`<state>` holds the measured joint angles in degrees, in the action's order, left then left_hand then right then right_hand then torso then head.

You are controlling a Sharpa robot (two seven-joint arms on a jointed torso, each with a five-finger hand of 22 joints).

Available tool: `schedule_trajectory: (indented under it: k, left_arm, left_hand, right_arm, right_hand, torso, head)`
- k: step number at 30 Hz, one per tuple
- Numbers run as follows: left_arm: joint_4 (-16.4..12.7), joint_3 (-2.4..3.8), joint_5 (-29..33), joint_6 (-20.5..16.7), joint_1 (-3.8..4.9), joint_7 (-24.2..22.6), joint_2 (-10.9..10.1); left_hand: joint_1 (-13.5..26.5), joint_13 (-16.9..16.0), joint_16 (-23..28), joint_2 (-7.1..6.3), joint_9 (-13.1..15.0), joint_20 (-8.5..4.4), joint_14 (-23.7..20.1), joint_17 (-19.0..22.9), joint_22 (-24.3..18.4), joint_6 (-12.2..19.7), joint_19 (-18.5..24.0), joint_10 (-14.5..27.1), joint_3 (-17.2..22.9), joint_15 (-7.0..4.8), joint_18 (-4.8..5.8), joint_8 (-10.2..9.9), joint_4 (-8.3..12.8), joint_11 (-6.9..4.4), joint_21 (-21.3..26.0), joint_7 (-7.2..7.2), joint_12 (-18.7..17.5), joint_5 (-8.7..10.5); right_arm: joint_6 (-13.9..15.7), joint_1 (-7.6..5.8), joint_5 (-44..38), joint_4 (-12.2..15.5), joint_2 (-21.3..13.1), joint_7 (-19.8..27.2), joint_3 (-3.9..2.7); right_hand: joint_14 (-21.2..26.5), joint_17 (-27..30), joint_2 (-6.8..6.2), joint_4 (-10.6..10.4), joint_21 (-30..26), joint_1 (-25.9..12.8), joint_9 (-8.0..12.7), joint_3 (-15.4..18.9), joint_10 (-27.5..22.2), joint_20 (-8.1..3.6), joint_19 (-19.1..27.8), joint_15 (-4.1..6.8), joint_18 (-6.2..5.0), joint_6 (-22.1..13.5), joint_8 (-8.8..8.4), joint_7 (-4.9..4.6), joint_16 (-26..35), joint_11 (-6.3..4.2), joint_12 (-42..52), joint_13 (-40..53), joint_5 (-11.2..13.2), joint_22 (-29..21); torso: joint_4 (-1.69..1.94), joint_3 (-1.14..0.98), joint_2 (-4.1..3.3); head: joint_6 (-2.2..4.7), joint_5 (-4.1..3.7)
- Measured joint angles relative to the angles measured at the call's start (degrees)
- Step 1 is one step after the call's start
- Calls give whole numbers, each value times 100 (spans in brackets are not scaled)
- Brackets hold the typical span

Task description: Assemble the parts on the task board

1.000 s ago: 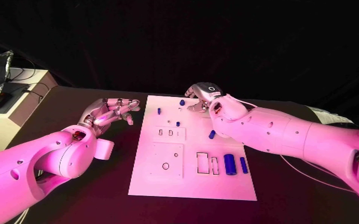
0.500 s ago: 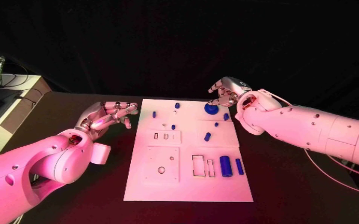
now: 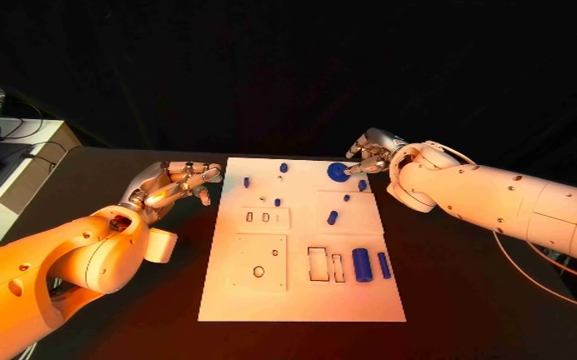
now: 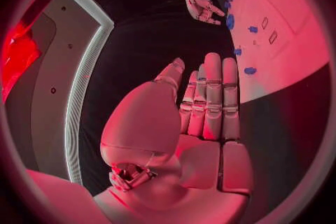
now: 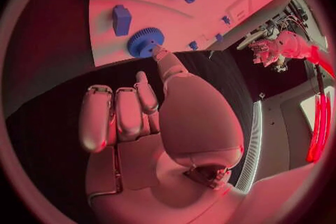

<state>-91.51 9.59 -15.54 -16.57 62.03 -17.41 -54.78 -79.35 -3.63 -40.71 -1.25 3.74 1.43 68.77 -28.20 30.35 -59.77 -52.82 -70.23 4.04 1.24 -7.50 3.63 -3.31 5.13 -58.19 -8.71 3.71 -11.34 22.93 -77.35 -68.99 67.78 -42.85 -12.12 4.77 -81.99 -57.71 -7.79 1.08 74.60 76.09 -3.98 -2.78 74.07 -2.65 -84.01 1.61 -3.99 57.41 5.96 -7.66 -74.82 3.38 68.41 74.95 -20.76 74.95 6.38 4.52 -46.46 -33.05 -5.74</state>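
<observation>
The white task board (image 3: pixel 301 289) lies in the middle of the black table. A blue gear (image 3: pixel 338 172) lies flat at its far right corner. My right hand (image 3: pixel 367 157) hangs just beside that corner with its fingers curled in. In the right wrist view one fingertip (image 5: pixel 158 51) touches the rim of the gear (image 5: pixel 143 42), and nothing is in the palm. My left hand (image 3: pixel 176 182) hovers off the board's left edge. The left wrist view shows its fingers (image 4: pixel 210 95) straight, side by side and holding nothing.
Several small blue pegs (image 3: pixel 332 218) are scattered over the board's far half. Two blue cylinders (image 3: pixel 362 261) lie at its near right, beside rectangular slots (image 3: pixel 320 265). A blue block (image 5: pixel 122 19) sits close to the gear. A pale cabinet (image 3: pixel 24 139) stands at far left.
My right hand has drawn back from above the board's far middle to its far right corner, uncovering the blue gear lying there. My left hand has stayed where it was.
</observation>
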Motion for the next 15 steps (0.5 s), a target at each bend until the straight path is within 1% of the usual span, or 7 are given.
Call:
schedule_trajectory:
  k: [4,10,15]
  left_arm:
    - [15,0,-6,3,-1,0,5]
    - [27,-1,-12,3,-4,1,9]
    - [34,-1,-15,4,-4,4,12]
  left_hand:
    - [0,0,0,0,0,0,0,0,0,0,0,0,0,0,1,0,0,0,0,0,0,0]
    - [0,1,0,0,0,0,0,-1,0,0,0,0,0,0,2,0,0,0,0,0,0,0]
    - [0,1,0,0,0,0,0,-1,0,0,0,24,-9,0,2,0,10,0,-16,0,0,0]
  right_arm:
    - [-102,8,69,-57,74,-68,1]
    - [-170,12,132,-142,151,-146,1]
    - [-190,21,157,-184,211,-185,1]
  right_hand:
    - [0,-24,0,-16,0,0,0,-16,65,0,0,0,0,-3,0,-1,-8,-25,1,0,-34,0]
    - [0,-41,0,-16,22,0,0,-16,90,0,0,1,0,-45,0,-26,-7,-40,23,0,-44,-1]
    - [-1,-57,0,-16,22,0,0,-16,91,0,0,1,1,-68,0,-47,-7,-38,23,-1,-44,-1]
  torso:
    - [3,3,0]
    - [5,18,7]
    - [1,18,9]
  head:
    - [-18,5]
    - [-44,5]
    - [-58,9]
